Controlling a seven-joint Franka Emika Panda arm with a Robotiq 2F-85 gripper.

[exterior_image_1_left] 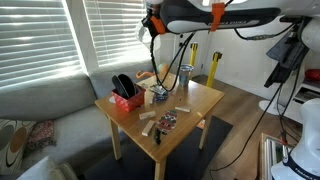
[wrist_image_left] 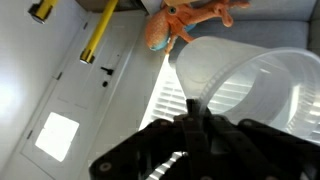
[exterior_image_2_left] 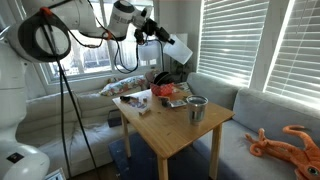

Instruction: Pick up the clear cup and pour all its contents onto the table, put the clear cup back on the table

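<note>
Clear cup [wrist_image_left: 252, 98] between fingers [wrist_image_left: 232, 138], tilted sideways

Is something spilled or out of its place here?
Yes: pale blocks lie scattered loose on the table beside dark packets, and the clear cup is held tilted in the gripper, high above the table.

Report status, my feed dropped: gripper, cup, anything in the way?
Gripper shut on clear cup, high over table. Cup tipped, looks empty. Pale blocks on table. Grey cup and packets crowd the set-down area.
</note>
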